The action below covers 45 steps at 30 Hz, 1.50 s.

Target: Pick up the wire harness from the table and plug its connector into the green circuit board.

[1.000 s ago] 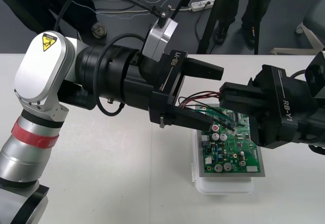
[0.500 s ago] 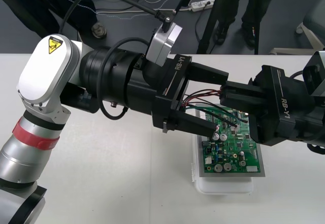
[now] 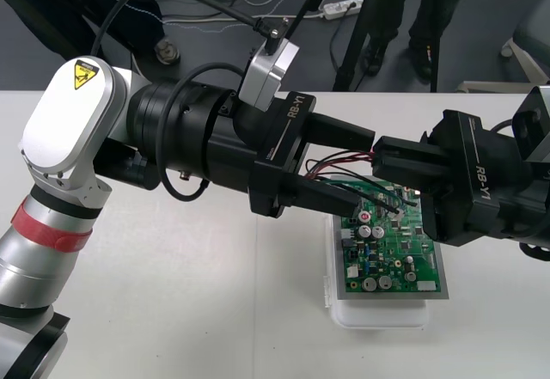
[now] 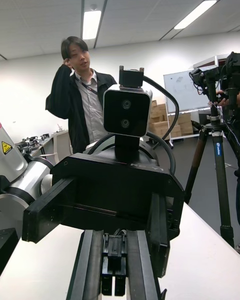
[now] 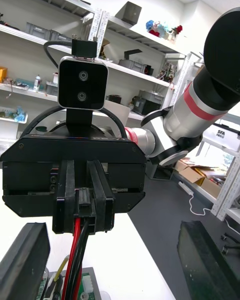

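Observation:
My right gripper [image 3: 380, 162] reaches in from the right over the green circuit board [image 3: 395, 246] and is shut on the harness's small black plug [image 5: 82, 202]. The plug [image 4: 114, 252] sits between the right fingers [image 4: 92, 265]. Red and black wires [image 5: 75, 255] hang from it toward the board [image 5: 82, 286], and they loop out over the board's far side [image 3: 331, 166]. My left gripper [image 3: 365, 167] faces the right one, open, with one finger on each side of the wire loop. Its fingers [image 5: 25, 262] stand wide apart.
The board rests on a white base [image 3: 378, 314] on the light table [image 3: 172, 293]. The left arm's thick black and silver links [image 3: 172, 138] cross the table's far left. Cables and a tripod stand on the dark floor beyond the far edge.
The left gripper pushed a little toward the right gripper and the board, then drew back to about where it was. The right gripper and the harness stayed put.

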Motion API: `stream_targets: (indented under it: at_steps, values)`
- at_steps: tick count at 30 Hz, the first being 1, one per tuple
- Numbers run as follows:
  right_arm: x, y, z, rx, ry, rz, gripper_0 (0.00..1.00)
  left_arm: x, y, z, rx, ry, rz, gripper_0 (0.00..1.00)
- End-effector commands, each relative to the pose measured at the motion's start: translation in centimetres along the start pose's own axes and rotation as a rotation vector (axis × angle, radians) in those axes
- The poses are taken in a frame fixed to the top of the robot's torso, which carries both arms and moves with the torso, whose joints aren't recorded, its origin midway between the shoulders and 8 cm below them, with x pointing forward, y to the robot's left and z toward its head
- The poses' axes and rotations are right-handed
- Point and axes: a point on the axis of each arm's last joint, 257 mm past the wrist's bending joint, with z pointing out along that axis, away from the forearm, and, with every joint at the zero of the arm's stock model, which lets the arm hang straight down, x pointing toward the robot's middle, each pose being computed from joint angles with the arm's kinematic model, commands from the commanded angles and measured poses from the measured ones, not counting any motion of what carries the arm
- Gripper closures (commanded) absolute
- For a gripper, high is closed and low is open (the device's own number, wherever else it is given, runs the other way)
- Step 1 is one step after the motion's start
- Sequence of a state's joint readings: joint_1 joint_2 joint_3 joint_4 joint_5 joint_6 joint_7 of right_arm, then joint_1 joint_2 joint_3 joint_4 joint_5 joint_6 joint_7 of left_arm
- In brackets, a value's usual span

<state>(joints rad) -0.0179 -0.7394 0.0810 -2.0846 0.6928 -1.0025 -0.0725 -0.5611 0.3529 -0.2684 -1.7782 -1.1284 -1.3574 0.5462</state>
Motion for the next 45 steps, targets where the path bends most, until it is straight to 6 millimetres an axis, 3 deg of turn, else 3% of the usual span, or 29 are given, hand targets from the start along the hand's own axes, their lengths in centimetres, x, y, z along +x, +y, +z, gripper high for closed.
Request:
stream_targets:
  at_steps: [1,8,16,19,23,29,31,45]
  values:
    - [-0.42,0.32,0.90,-0.023,-0.010,-0.070,1.00,-1.08,0.69,0.17,-0.023,-0.007,0.110,0.37]
    - [-0.44,0.32,0.92,-0.023,-0.011,-0.069,1.00,-1.32,0.91,0.30,-0.030,-0.018,0.107,0.43]
    - [-0.44,0.32,0.92,-0.023,-0.012,-0.073,1.00,-1.48,0.90,0.44,-0.030,-0.023,0.109,0.64]
    - [-0.44,0.32,0.92,-0.023,-0.012,-0.073,1.00,-1.45,0.94,0.42,-0.031,-0.023,0.108,0.77]
    - [-0.42,0.32,0.90,-0.023,-0.010,-0.074,1.00,-1.45,0.94,0.42,-0.031,-0.023,0.109,0.85]
    - [-0.44,0.32,0.92,-0.023,-0.012,-0.076,1.00,-1.53,1.08,0.41,-0.037,-0.026,0.112,0.89]
    - [-0.44,0.32,0.92,-0.023,-0.012,-0.074,1.00,-1.55,1.11,0.41,-0.038,-0.027,0.115,0.98]
    - [-0.41,0.41,0.87,-0.025,-0.011,-0.072,1.00,-1.82,1.23,0.43,-0.044,-0.033,0.137,1.00]
